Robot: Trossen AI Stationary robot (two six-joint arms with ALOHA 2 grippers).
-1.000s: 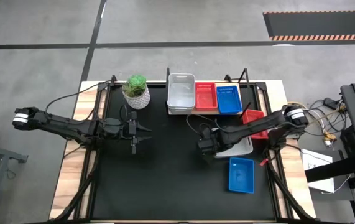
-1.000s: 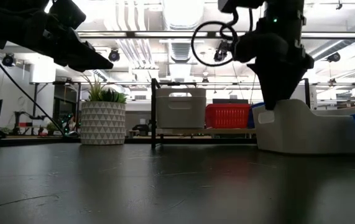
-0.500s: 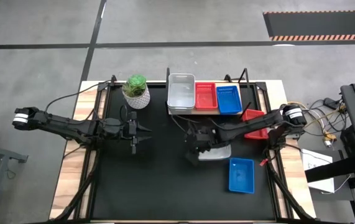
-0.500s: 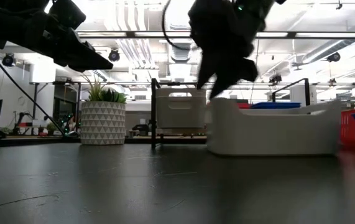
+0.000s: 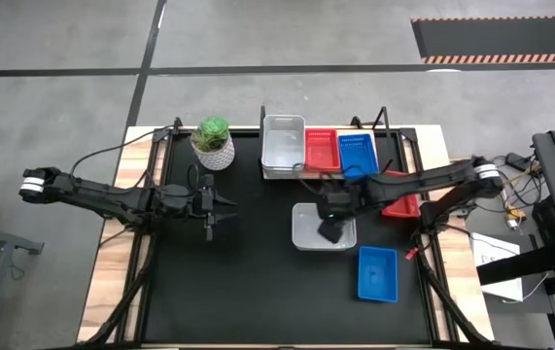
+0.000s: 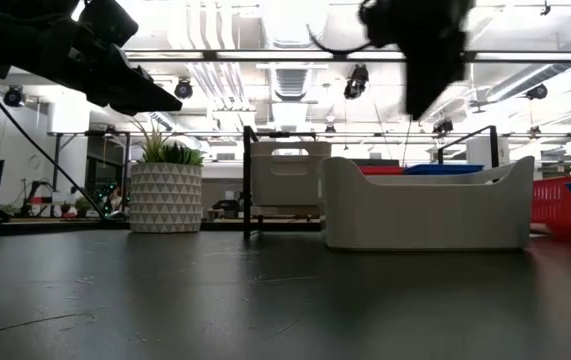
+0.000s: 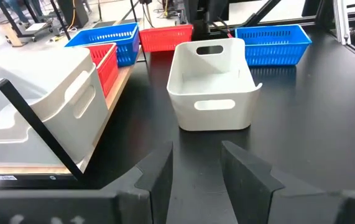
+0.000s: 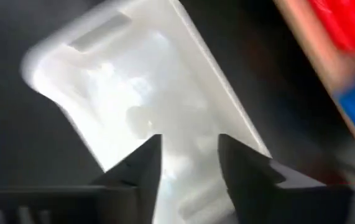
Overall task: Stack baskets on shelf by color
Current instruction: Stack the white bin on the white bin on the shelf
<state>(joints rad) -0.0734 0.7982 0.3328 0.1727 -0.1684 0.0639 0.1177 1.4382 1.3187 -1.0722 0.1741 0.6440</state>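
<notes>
A white-grey basket (image 5: 323, 227) stands on its bottom on the black table, open top up; it also shows in the low view (image 6: 425, 205) and the left wrist view (image 7: 211, 93). My right gripper (image 5: 329, 231) is open and hangs above it, clear of its rim in the low view (image 6: 420, 100), looking down into it (image 8: 189, 142). My left gripper (image 5: 221, 204) is open and empty, held above the table's left half (image 7: 196, 149). The shelf (image 7: 116, 93) at the far edge carries a white-grey basket (image 5: 282, 146), a red one (image 5: 321, 151) and a blue one (image 5: 358, 154).
A red basket (image 5: 398, 192) stands on the table right of the shelf. A blue basket (image 5: 377, 273) stands near the right front. A white ribbed plant pot (image 5: 212, 143) stands at the far left, beside the shelf's black frame (image 6: 249, 180).
My right gripper has drawn the white-grey basket along the table toward the left edge, out from beside the red basket to the table's middle. It has then come off the basket's left end and risen above it. The basket stays standing on the table.
</notes>
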